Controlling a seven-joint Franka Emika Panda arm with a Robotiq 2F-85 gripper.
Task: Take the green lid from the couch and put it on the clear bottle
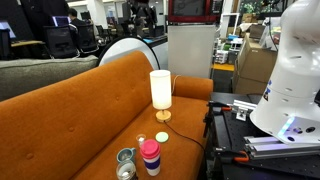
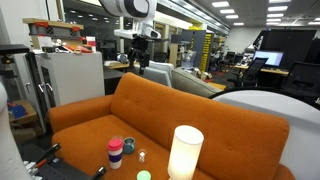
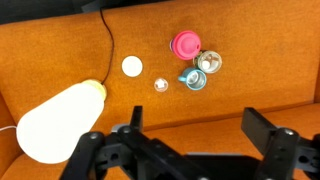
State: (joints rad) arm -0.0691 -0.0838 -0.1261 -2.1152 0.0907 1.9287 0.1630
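The green lid (image 3: 132,66) lies flat on the seat of the orange couch (image 3: 60,40), beside the lamp's cord; it shows in both exterior views (image 1: 161,137) (image 2: 144,175). The clear bottle (image 3: 209,62) stands open next to the pink bottle (image 3: 186,45), and also shows about midway between the seat's front and back in an exterior view (image 1: 126,171). My gripper (image 3: 200,130) is open and empty. It hangs high above the couch (image 2: 140,55), far from the lid and bottle.
A white cylinder lamp (image 3: 60,120) stands on the seat (image 1: 160,90), its cord running over the front edge. A teal-rimmed cup (image 3: 194,79) and a small ring piece (image 3: 161,85) sit between lid and bottles. A black table (image 1: 235,125) adjoins the couch.
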